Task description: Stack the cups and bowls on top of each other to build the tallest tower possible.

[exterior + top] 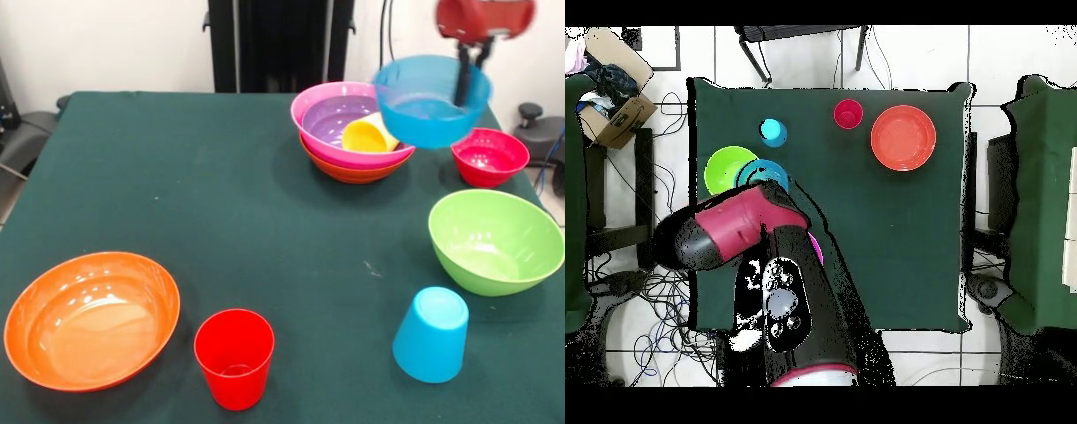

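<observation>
My gripper [462,88] is at the upper right of the front view, shut on the far rim of the small blue bowl [422,115], which hangs tilted above the table. Just left of it stands the tower [353,168]: an orange bowl lowest, then the magenta bowl [316,102] and the purple bowl [337,119], with the yellow cup [369,137] lying on its side inside. The small crimson bowl [488,157] sits under and right of the held bowl. In the overhead view my arm [740,228] hides the tower, and part of the blue bowl [770,170] shows.
The lime green bowl [494,240] [727,168], the upturned light blue cup [431,336] [772,131], the upright red cup [234,358] [848,114] and the second orange bowl [91,320] [903,138] stand apart on the green table [221,194]. A cardboard box [615,112] sits off the table.
</observation>
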`<act>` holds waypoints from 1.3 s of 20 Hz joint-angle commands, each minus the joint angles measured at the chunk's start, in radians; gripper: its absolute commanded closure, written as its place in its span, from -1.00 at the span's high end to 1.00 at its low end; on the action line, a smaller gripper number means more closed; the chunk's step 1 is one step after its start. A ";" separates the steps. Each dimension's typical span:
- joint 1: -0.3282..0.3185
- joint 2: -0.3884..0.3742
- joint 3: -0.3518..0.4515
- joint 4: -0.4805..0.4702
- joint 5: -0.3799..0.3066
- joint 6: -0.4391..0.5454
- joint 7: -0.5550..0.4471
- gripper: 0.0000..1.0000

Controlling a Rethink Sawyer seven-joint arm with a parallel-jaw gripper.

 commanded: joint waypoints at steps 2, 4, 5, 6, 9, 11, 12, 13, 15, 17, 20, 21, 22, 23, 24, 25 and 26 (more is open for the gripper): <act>0.118 0.132 -0.099 -0.166 -0.021 0.021 0.249 -1.00; 0.150 0.091 -0.118 -0.126 -0.006 0.013 0.295 -1.00; 0.158 0.060 -0.128 -0.099 0.003 0.014 0.310 -1.00; 0.182 0.046 -0.145 -0.092 0.008 0.019 0.341 -1.00; 0.226 -0.009 -0.192 -0.037 0.019 -0.031 0.421 -1.00; 0.245 -0.036 -0.210 -0.010 0.023 -0.064 0.447 -1.00; 0.245 -0.058 -0.215 0.015 0.022 -0.080 0.447 -1.00; 0.243 -0.066 -0.217 0.029 0.023 -0.087 0.443 -1.00; 0.260 -0.097 -0.226 0.053 0.025 -0.073 0.447 -1.00; 0.287 -0.110 -0.243 0.052 0.021 -0.046 0.462 -1.00; 0.329 -0.101 -0.275 0.022 0.013 -0.027 0.505 -1.00; 0.346 -0.111 -0.286 0.027 0.015 -0.031 0.523 -1.00; 0.353 -0.107 -0.295 0.023 0.016 -0.038 0.534 -1.00; 0.357 -0.096 -0.302 0.014 0.018 -0.041 0.544 -1.00; 0.361 -0.085 -0.310 0.005 0.020 -0.044 0.553 -1.00; 0.363 -0.058 -0.318 -0.013 0.018 -0.051 0.561 -1.00; 0.365 -0.030 -0.326 -0.031 0.015 -0.058 0.569 -1.00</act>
